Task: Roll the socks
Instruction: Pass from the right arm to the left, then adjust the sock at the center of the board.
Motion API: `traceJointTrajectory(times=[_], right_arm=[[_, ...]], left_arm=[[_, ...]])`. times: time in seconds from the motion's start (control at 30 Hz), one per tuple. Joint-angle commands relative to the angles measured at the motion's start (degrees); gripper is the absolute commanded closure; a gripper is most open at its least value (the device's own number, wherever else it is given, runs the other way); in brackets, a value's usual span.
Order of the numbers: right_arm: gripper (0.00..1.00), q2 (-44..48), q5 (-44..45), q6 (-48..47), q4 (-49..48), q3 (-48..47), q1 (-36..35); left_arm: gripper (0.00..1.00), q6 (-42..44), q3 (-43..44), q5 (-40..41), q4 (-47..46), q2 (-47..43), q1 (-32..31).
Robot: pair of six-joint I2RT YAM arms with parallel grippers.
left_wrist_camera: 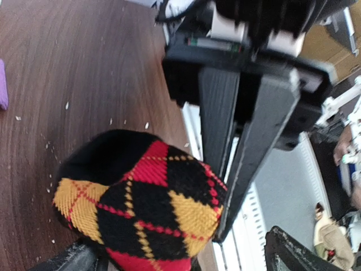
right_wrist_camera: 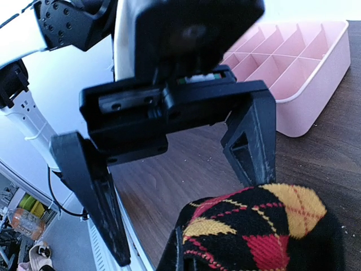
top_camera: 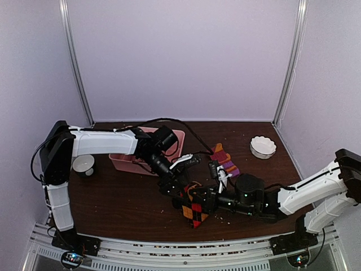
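A black, red and yellow argyle sock [top_camera: 194, 212] [left_wrist_camera: 141, 197] [right_wrist_camera: 265, 231] is bunched near the table's front middle. My right gripper [top_camera: 196, 200] [left_wrist_camera: 248, 135] is shut on the sock's edge, its two fingers pressed together. My left gripper [top_camera: 179, 189] [right_wrist_camera: 186, 217] [left_wrist_camera: 180, 257] stands open, and its wide-spread fingers [right_wrist_camera: 93, 197] straddle the sock without closing on it. The striped socks [top_camera: 224, 160], purple, orange and dark red, lie flat behind the grippers. A purple sliver of them [left_wrist_camera: 2, 84] shows in the left wrist view.
A pink divided tray [top_camera: 127, 162] [right_wrist_camera: 304, 107] sits at the back left, partly under the left arm. A white cup [top_camera: 83, 164] stands at the far left and a white bowl [top_camera: 263, 147] at the back right. The table's front edge and metal rail [top_camera: 186, 248] are close by.
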State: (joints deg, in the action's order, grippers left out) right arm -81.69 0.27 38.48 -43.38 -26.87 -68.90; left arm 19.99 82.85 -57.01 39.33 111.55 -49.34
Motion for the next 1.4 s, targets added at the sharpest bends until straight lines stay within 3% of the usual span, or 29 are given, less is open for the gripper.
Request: traceJointTrajectory(times=[0.0, 0.17, 0.33, 0.47, 0.53, 0.6, 0.67, 0.77, 0.87, 1.13, 1.37], right_arm=[[1.00, 3.12, -2.45, -1.38, -2.82, 1.56, 0.39], [1.00, 3.89, -1.99, -1.53, -1.47, 1.51, 0.47], [1.00, 3.49, -2.27, -1.62, -1.01, 0.19, 0.61], [0.99, 3.53, -2.47, -1.69, -0.13, -0.46, 0.53], [0.91, 3.72, -2.47, -1.68, 0.35, -0.60, 0.64], [0.72, 4.02, -3.09, -1.65, 1.10, -0.69, 0.74], [0.59, 4.28, -4.33, -1.55, 1.55, -0.53, 1.02], [0.42, 5.02, -7.49, -1.15, 2.16, 0.71, 2.03], [0.32, 6.00, -11.33, -1.20, 2.92, 3.42, 3.28], [0.26, 2.91, -16.76, -2.49, 0.18, 9.24, 6.46], [0.31, -8.21, -27.85, -2.03, -9.31, 5.82, 9.84]], left_arm=[[0.02, -3.58, 2.42, -8.18, 0.58, 0.60, 2.03], [0.20, -0.82, 2.85, -4.99, 2.10, 0.01, 1.85], [0.31, 4.51, 2.67, 1.12, 4.69, -0.10, 1.00], [0.55, 4.91, 2.52, 2.25, 4.94, -0.59, 1.00], [0.71, 5.15, 2.32, 2.78, 4.97, -0.99, 1.00], [0.89, 5.43, 2.75, 4.28, 5.20, -1.36, 1.00], [1.00, 6.04, 3.44, 5.67, 5.84, -1.84, 1.00], [1.00, 7.11, 4.28, 7.08, 6.76, -2.53, 1.00], [1.00, 8.95, 5.66, 8.72, 8.62, -2.90, 1.00], [1.00, 12.36, 10.00, 7.53, 14.78, -2.53, 0.94], [1.00, 12.76, 12.37, 6.95, 17.05, -2.01, 0.83]])
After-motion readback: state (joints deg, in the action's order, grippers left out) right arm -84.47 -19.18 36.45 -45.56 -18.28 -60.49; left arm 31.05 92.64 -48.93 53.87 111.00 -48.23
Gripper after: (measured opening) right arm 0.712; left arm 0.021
